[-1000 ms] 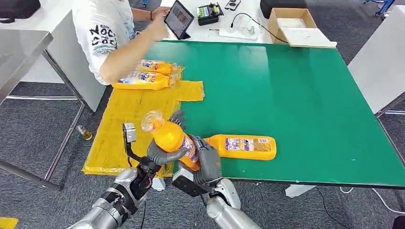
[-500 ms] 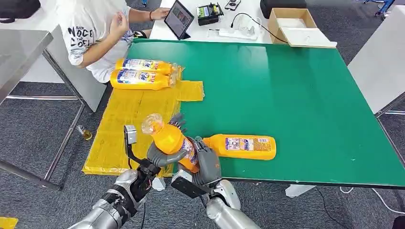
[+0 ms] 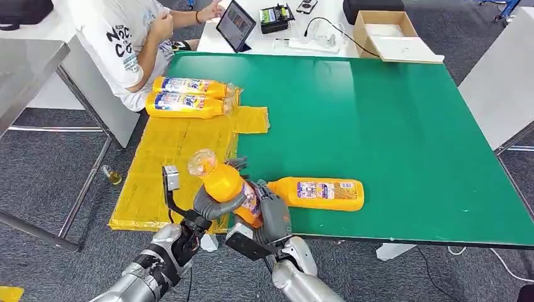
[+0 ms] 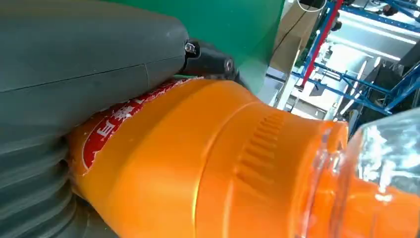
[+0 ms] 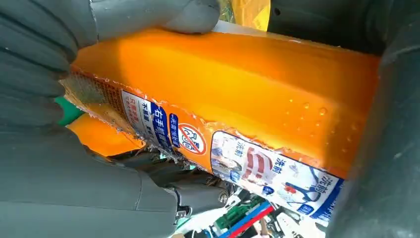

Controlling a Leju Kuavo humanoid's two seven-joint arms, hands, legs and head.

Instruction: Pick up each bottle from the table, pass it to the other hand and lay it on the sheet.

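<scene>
Bottle [image 3: 228, 185]: above the desk [image 3: 378, 126] edge, tilted.
Left robot hand [image 3: 217, 202]: wrapped round it.
Right robot hand [image 3: 272, 217]: gripping it too.
Why: I think it's swapping hands.

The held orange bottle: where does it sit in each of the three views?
Head view: held bottle low, left of centre, gripped by left hand and right hand.
Left wrist view: its shoulder and clear cap.
Right wrist view: its labelled body.
Shared landmark: the bottle's printed label.
</scene>
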